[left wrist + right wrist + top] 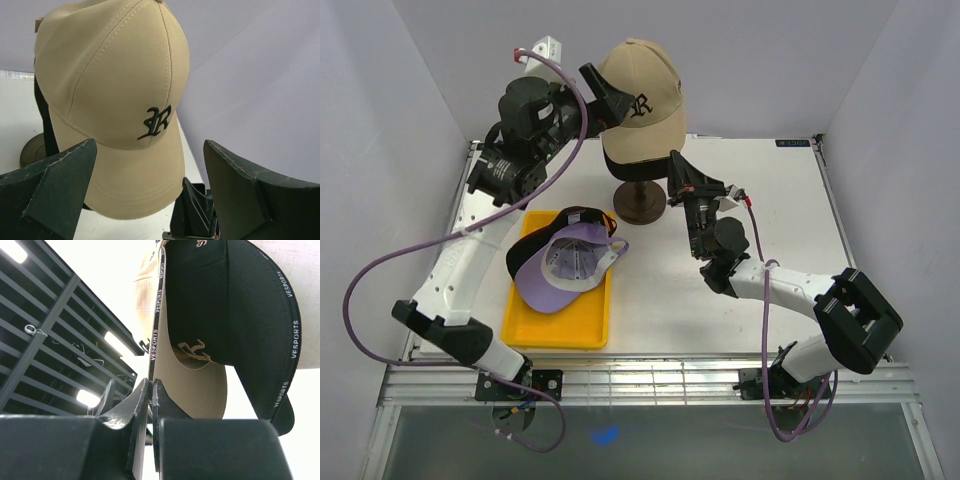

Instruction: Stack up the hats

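A tan hat [640, 100] with a black R sits on top of a black hat [620, 165] on the mannequin head. My right gripper [677, 168] reaches up from the right, and in the right wrist view this gripper [151, 385] is shut on the lower side edge of the tan hat [195, 380], next to the black hat [250, 315]. My left gripper [605, 100] hovers open at the upper left of the tan hat [115, 75]; the left gripper [150, 145] has its fingers apart beside the crown without touching it. A lavender hat [570, 265] lies upside down on another black hat [532, 245] in the tray.
The mannequin head's dark round stand [640, 205] is at the table's back middle. A yellow tray [560, 325] lies at the front left under the left arm. White walls close in on the left, back and right.
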